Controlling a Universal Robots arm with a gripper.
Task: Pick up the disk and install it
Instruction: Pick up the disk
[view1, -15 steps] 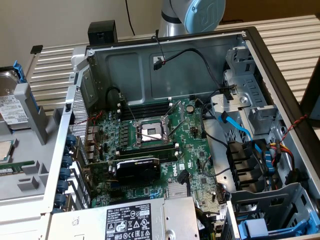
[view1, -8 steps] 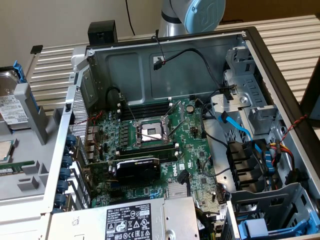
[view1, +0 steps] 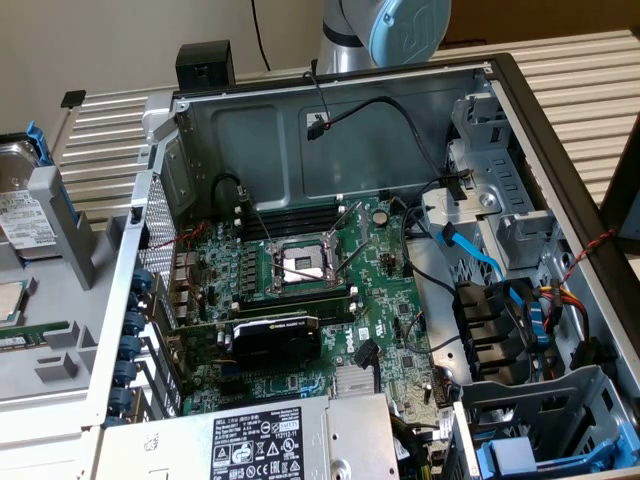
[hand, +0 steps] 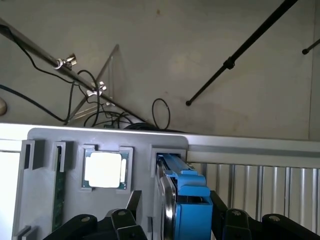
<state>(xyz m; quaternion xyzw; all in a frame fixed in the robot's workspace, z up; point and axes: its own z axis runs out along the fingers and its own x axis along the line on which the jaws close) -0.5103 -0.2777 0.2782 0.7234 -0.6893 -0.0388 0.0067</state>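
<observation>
Wrist view has my gripper (hand: 175, 212) spread wide, one jaw on each side of the disk (hand: 169, 200) and not closed on it. The disk stands on edge in a slot of the grey rack (hand: 45, 145), to the exterior view's left of the case (view1: 545, 130). I judge it stiff, dense, slick on its metal faces and shock-shy, so I'd clamp across the flat faces by the blue frame (hand: 192, 200). The rack also holds a chip (hand: 103, 170). The case's corner bay holds a blue tray (view1: 520, 458).
</observation>
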